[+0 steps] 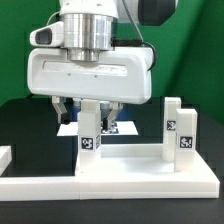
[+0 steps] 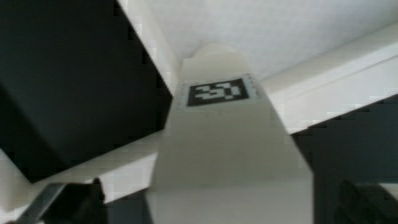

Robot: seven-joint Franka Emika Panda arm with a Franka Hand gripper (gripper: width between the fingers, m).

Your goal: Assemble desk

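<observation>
From my remote station I see the gripper (image 1: 88,108) low over the desk top (image 1: 150,176), its broad white body filling the upper middle of the exterior view. Its fingers stand apart and clamp nothing. One upright leg (image 1: 90,125) rises between them, tag facing the camera; I cannot tell whether either finger touches it. Two more upright legs stand near the exterior view's right, well apart from the gripper, also with tags on their faces. The desk top lies flat across the lower part of that view, white, with three legs standing on it.

In the wrist view the leg (image 2: 222,150) runs straight up the middle, tag near its far end, and dark fingertips (image 2: 63,203) show at either side of its near end, leaving a gap. White bars (image 2: 329,85) cross behind the leg. A printed tag sheet (image 1: 118,127) lies on the black table (image 1: 25,125) behind the gripper, partly hidden by it. A small white piece (image 1: 5,155) sits at the exterior view's left edge.
</observation>
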